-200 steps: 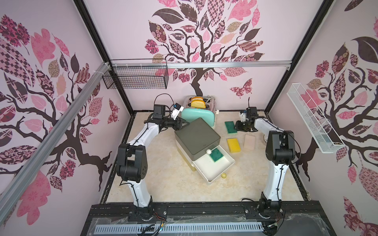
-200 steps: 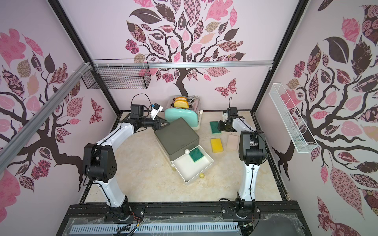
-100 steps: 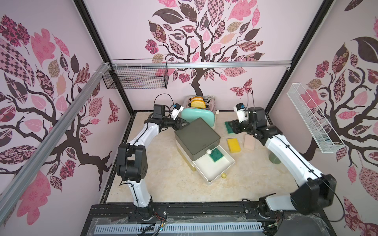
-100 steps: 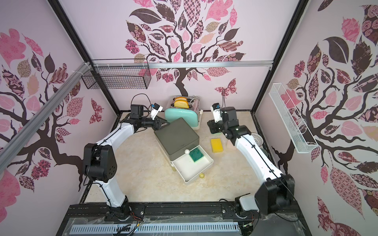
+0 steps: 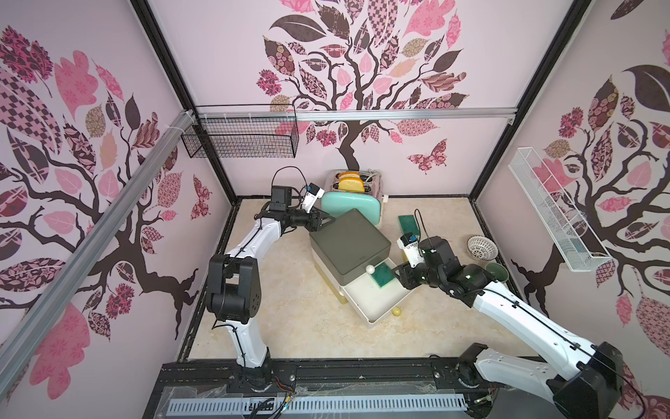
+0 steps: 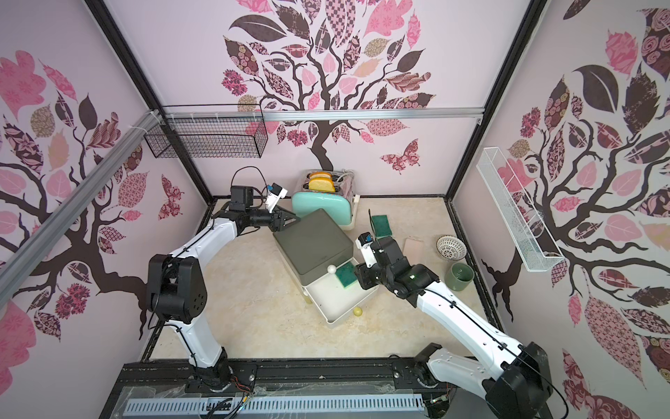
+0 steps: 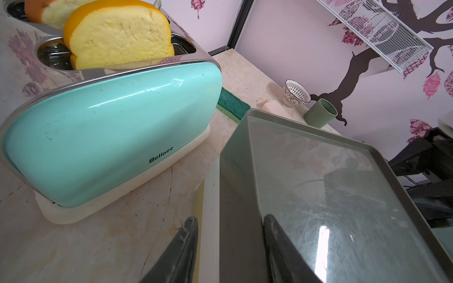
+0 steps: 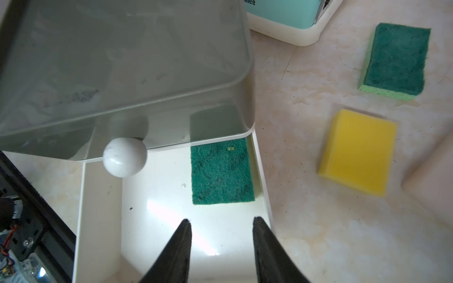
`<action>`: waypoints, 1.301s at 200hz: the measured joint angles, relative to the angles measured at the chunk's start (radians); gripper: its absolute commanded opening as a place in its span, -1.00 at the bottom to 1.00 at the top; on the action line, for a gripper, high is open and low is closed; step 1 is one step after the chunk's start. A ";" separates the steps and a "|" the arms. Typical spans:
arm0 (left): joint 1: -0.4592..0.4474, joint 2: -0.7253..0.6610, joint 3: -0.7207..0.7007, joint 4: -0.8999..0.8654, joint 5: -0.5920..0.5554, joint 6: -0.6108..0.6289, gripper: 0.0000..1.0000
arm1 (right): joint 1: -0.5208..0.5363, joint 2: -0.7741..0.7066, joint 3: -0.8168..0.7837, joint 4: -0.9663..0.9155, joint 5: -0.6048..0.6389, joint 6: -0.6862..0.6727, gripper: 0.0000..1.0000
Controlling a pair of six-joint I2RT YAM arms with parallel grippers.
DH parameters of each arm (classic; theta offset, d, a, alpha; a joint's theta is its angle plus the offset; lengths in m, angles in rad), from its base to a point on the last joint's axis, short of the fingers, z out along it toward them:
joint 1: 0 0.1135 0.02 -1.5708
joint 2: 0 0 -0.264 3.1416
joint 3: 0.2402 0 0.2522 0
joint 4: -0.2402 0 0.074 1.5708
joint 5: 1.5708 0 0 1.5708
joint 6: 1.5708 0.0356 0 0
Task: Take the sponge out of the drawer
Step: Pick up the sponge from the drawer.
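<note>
The sponge (image 8: 221,171), green side up, lies flat in the open white drawer (image 8: 157,220) against one side wall; both top views show the sponge (image 5: 383,275) (image 6: 346,275) just in front of the grey drawer box (image 5: 350,250). My right gripper (image 8: 221,221) hovers open over the drawer floor, a short way from the sponge, with nothing between its fingers. My left gripper (image 7: 229,220) is open at the back left corner of the drawer box (image 7: 318,196), not gripping it.
A mint toaster (image 5: 353,206) with bread stands behind the box. A green sponge (image 8: 397,58), a yellow sponge (image 8: 358,152) and a pale block (image 6: 413,246) lie beside the drawer. A patterned bowl (image 5: 482,247) and green cup (image 5: 497,271) stand at the right wall. A small yellow ball (image 5: 397,311) lies by the drawer front.
My right arm has swung from the back right corner to over the open drawer, its gripper now pointing at the sponge. The left arm has not moved.
</note>
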 measured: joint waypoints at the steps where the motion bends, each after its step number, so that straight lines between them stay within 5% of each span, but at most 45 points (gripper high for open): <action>1: 0.000 0.000 0.000 0.000 0.000 0.000 -0.07 | 0.000 0.000 0.000 0.000 0.000 0.002 -0.16; 103: 0.003 0.003 -0.002 0.005 0.009 -0.014 -0.07 | 0.002 0.172 0.209 -0.200 -0.058 0.428 -0.11; 260: 0.016 0.015 -0.004 0.024 0.058 -0.056 -0.06 | 0.056 0.369 0.163 -0.169 0.041 0.856 -0.09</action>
